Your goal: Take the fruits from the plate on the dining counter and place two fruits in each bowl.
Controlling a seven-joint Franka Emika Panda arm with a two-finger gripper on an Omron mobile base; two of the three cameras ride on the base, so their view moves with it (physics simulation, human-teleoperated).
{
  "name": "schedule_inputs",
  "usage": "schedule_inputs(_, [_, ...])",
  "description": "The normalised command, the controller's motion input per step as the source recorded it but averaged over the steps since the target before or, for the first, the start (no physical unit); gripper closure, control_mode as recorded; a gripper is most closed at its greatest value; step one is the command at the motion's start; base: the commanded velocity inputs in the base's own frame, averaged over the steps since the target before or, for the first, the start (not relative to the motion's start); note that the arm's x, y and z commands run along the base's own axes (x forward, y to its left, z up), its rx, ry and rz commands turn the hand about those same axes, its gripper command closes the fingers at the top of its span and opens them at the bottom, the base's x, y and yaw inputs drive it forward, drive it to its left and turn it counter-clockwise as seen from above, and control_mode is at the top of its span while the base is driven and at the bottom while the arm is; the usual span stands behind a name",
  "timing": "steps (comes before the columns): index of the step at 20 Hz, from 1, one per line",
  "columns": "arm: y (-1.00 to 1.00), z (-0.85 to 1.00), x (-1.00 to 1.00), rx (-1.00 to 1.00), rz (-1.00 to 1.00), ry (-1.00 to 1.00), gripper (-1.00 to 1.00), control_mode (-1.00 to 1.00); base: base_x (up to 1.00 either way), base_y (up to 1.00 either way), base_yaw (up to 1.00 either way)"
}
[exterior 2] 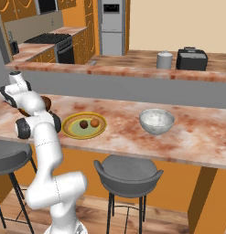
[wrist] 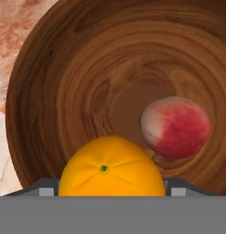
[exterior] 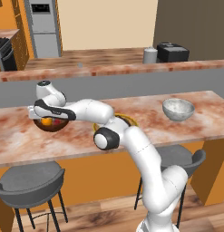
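Note:
My gripper (wrist: 110, 187) hangs low over the dark brown wooden bowl (wrist: 64, 82) at the left end of the dining counter (exterior: 177, 131). It is shut on the yellow-orange fruit (wrist: 110, 167), which shows inside the bowl (exterior: 53, 126) as an orange spot (exterior: 46, 121). The pinkish-red fruit (wrist: 174, 126) lies inside this bowl. On the plate (exterior 2: 74, 132) rest the dark brown fruit (exterior 2: 83, 124) and the orange fruit (exterior 2: 94, 122). The pale grey stone bowl (exterior 2: 156, 121) stands to the right with nothing seen in it. My arm hides most of the plate (exterior: 130, 120) in the left base view.
Two grey stools (exterior 2: 128, 172) (exterior: 29, 179) stand under the counter's front edge. Behind runs a second counter with a grey front panel (exterior 2: 132, 89), carrying a black toaster (exterior 2: 191, 59) and a grey canister (exterior 2: 164, 60). A stove (exterior 2: 52, 43) and fridge (exterior 2: 111, 27) are farther back.

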Motion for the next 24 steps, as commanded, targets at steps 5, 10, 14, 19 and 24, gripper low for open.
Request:
schedule_inputs(5, [-0.06,0.00,0.00,0.02,0.00,0.00,-1.00,-1.00,0.00,0.00,0.00])
schedule_inputs(10, [-0.06,0.00,0.00,0.04,0.00,0.01,-1.00,-1.00,0.00,0.00,0.00])
schedule_inputs(14, [-0.21,0.25,-0.01,0.05,0.00,0.00,-1.00,-1.00,0.00,0.00,0.00])
schedule_inputs(19, [-0.59,0.26,-0.35,0.03,0.00,0.00,-1.00,-1.00,0.00,0.00,0.00])
schedule_inputs(24, [-0.76,0.07,-0.60,0.01,-0.01,0.00,-1.00,-1.00,0.00,0.00,0.00])
